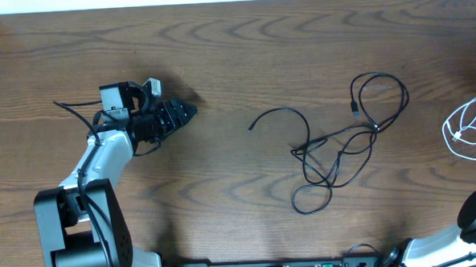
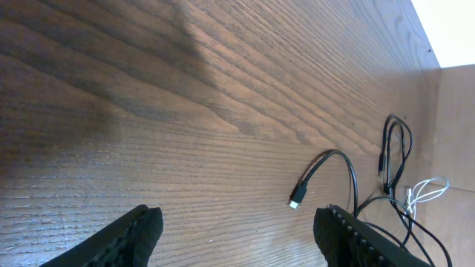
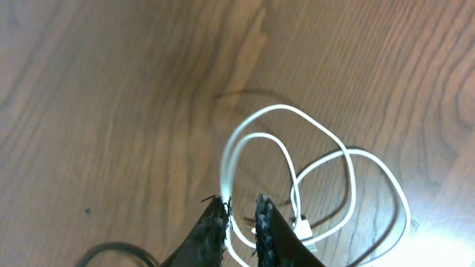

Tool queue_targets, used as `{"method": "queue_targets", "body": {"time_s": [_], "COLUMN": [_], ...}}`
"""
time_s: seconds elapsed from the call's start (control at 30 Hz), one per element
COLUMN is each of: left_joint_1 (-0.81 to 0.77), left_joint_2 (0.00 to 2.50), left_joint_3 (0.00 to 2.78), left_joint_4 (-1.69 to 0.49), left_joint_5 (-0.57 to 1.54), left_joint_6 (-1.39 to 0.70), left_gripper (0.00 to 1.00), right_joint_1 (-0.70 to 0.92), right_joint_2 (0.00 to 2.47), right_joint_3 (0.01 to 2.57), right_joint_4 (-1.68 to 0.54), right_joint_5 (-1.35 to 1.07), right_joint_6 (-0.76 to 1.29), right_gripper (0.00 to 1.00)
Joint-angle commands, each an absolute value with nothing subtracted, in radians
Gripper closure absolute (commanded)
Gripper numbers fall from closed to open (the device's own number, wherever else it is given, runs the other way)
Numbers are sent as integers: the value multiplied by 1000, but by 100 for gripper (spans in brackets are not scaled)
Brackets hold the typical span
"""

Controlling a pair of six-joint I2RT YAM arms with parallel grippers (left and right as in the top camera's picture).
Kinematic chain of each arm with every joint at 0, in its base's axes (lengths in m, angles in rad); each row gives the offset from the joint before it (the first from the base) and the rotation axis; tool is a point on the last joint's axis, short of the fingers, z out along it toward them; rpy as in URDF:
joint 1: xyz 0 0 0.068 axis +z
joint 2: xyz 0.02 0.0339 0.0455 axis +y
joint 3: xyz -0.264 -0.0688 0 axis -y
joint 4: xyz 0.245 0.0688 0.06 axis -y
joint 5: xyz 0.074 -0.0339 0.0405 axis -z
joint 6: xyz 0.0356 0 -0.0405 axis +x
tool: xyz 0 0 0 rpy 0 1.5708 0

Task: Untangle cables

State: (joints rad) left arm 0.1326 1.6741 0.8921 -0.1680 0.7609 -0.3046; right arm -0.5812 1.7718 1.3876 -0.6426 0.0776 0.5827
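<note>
My left claw (image 2: 237, 231) is wide open and empty, well left of the tangled black cables (image 1: 339, 145). My right claw (image 3: 241, 211) is barely parted around a strand of the white cable (image 3: 297, 170). Can't tell if it's actually pinching.

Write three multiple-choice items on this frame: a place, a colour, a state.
1. Where on the table does the white cable lie? A left edge B centre C right edge
2. What colour are the tangled cables mid-table? A black B red C white
3. How is the left gripper? A shut on a cable B open, empty C out of view
C: it sits at the right edge overhead. A: the tangle is black. B: its fingers stand apart with nothing between.
</note>
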Motion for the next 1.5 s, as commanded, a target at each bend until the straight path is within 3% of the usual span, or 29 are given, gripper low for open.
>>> {"method": "queue_targets", "body": {"time_s": [0.0, 0.3, 0.47, 0.53, 0.57, 0.6, 0.77, 1.0, 1.2, 1.47], "left_joint_1": [133, 133, 133, 133, 133, 133, 133, 133, 133, 132], "left_joint_2": [1679, 1679, 1679, 1679, 1679, 1679, 1679, 1679, 1679, 1679], "left_joint_3": [893, 893, 893, 893, 893, 893, 893, 893, 893, 893], "left_joint_4": [-170, -170, -170, -170, -170, -170, -170, -170, -170, -175], "left_joint_5": [767, 767, 767, 767, 767, 767, 767, 767, 767, 787], "left_joint_6": [-282, -282, -282, -281, -281, -282, -281, -281, -281, -282], "left_gripper": [30, 30, 29, 29, 29, 29, 29, 6, 0, 2], "right_joint_1": [-571, -428, -320, -283, -260, -246, -195, -192, -193, -193], "right_joint_2": [1781, 1787, 1809, 1818, 1823, 1826, 1829, 1829, 1829, 1829], "right_joint_3": [1397, 1392, 1391, 1391, 1391, 1391, 1391, 1391, 1391, 1391], "right_joint_4": [-680, -762, -842, -884, -913, -933, -990, -987, -987, -987], "right_joint_5": [64, -11, -11, -6, -2, -2, -3, -3, -3, -3], "right_joint_6": [567, 567, 567, 567, 567, 567, 567, 567, 567, 567], "right_gripper": [81, 62, 39, 21, 5, 1, 1, 1, 1, 1]}}
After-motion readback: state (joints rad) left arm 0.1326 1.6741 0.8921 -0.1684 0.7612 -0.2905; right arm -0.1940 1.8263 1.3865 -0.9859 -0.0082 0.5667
